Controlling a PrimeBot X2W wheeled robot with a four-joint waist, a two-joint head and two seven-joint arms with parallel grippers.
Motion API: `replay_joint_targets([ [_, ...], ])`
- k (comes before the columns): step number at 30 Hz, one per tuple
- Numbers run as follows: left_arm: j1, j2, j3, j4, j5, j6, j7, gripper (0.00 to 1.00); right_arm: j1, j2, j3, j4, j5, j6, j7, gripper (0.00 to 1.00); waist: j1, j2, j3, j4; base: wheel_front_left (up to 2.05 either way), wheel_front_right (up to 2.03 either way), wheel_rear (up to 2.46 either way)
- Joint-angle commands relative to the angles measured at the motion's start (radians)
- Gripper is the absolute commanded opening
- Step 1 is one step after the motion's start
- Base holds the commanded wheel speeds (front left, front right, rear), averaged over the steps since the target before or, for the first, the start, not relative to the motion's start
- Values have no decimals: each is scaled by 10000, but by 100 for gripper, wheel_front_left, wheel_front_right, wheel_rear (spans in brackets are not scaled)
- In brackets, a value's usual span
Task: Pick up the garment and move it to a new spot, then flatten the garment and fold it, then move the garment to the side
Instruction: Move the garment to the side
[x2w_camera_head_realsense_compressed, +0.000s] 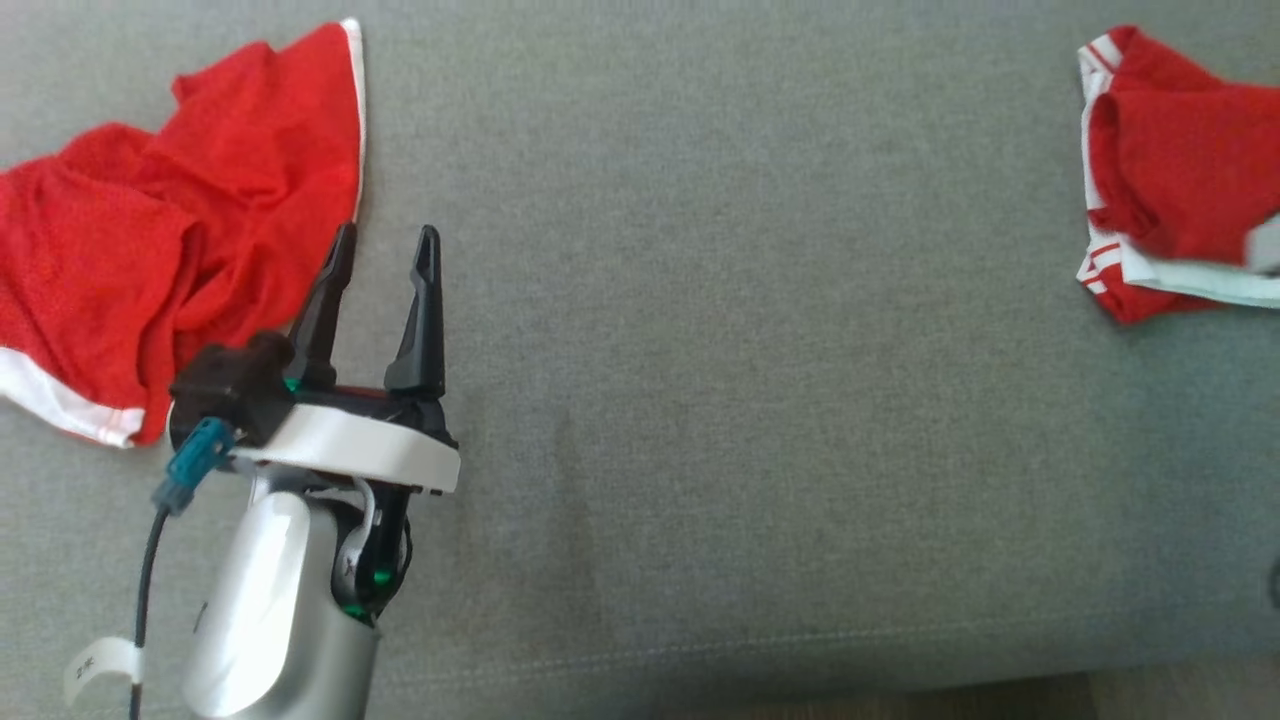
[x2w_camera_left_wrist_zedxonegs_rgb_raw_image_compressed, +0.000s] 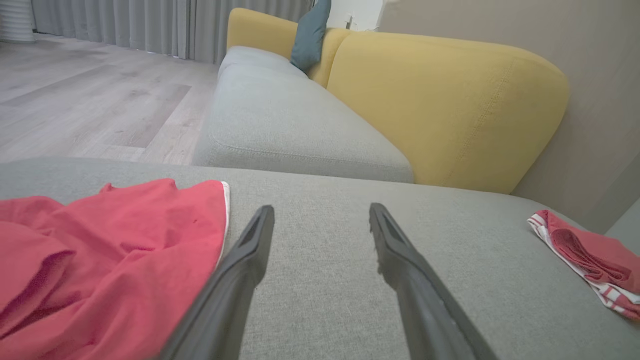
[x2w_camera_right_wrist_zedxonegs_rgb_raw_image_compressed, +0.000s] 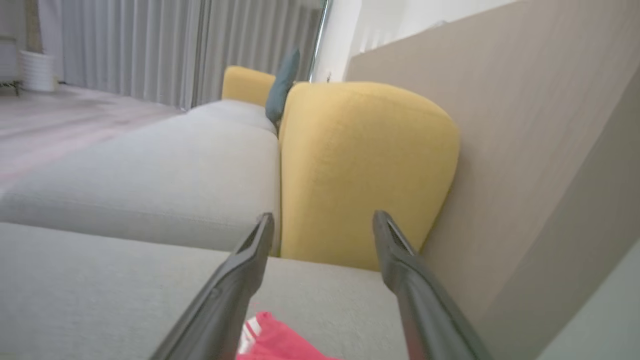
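My left gripper and right gripper both gape empty; the crumpled garment at ten o'clock could bunch if I pinch one layer

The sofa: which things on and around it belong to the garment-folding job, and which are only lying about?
Job: crumpled red garment; folded red garment; left gripper, open; right gripper, open.
Lying about: yellow backrest; teal pillow; grey curtains.
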Motion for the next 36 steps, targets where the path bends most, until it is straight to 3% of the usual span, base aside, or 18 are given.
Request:
replay_joint_targets([
  [1, -97, 112, 277, -307, -54, 99, -120, 100, 133, 104, 348, -509, 139, 63, -181, 100, 0, 0, -258, 33, 0, 0, 0],
  [8, 143, 112, 265, -583, -316, 207, -120, 100, 1079, 1363, 1706, -1092, 800, 63, -642, 100, 0, 0, -1147, 91, 0, 0, 0],
  [17, 781, 112, 182, -627, -359, 372, -120, 100, 2458, 2597, 2222, -1123, 865, 63, -1088, 100, 0, 0, -1958, 115, 0, 0, 0],
  [36, 1980, 112, 61, -1124, -513, 521, -120, 100, 4506, 2891, 2354, -1839, 1754, 63, -1219, 100, 0, 0, -2545, 119, 0, 0, 0],
])
